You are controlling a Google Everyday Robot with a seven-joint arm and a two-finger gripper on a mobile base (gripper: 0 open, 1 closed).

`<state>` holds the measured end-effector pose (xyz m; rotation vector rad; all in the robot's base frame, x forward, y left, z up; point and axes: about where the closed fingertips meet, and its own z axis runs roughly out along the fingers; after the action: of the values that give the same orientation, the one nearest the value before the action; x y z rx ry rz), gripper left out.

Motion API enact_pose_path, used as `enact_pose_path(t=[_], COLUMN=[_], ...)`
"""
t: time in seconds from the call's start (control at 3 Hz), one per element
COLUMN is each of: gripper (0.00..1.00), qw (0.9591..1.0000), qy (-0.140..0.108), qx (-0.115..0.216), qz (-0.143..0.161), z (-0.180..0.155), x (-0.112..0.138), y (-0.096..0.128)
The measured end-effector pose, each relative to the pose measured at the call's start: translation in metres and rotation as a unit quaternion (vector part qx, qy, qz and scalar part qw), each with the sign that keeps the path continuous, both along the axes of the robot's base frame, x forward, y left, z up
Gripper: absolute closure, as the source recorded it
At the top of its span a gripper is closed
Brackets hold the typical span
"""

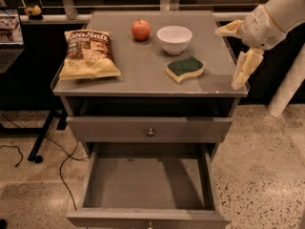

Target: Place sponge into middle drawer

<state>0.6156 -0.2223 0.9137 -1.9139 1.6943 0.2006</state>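
The sponge [185,68], pale yellow with a dark green top face, lies on the grey cabinet top [143,66], just in front of the white bowl. My gripper [234,51] hovers at the top's right edge, to the right of the sponge and apart from it. It is open and empty, with one cream finger pointing left and the other pointing down. The middle drawer [147,182] is pulled out wide below, and its flat grey floor is bare.
A white bowl [174,38] and a red apple [141,30] stand at the back of the top. A chip bag [89,54] lies at its left. A knobbed drawer front [150,129] sits above the open drawer. Cables [62,166] run across the floor at the left.
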Motion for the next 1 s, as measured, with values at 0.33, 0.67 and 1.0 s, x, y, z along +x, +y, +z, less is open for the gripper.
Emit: enact_pose_path(t=[0.33, 0.67, 1.0], gripper=[0.00, 0.00, 0.00], qw=[0.9997, 0.9979, 0.9980], qy=[-0.005, 0.007, 0.000], qx=[0.010, 0.038, 0.041], qz=[0.021, 0.051, 0.047], z=[-0.001, -0.024, -0.024], x=[0.026, 0.065, 0.072], y=[0.005, 0.034, 0.036])
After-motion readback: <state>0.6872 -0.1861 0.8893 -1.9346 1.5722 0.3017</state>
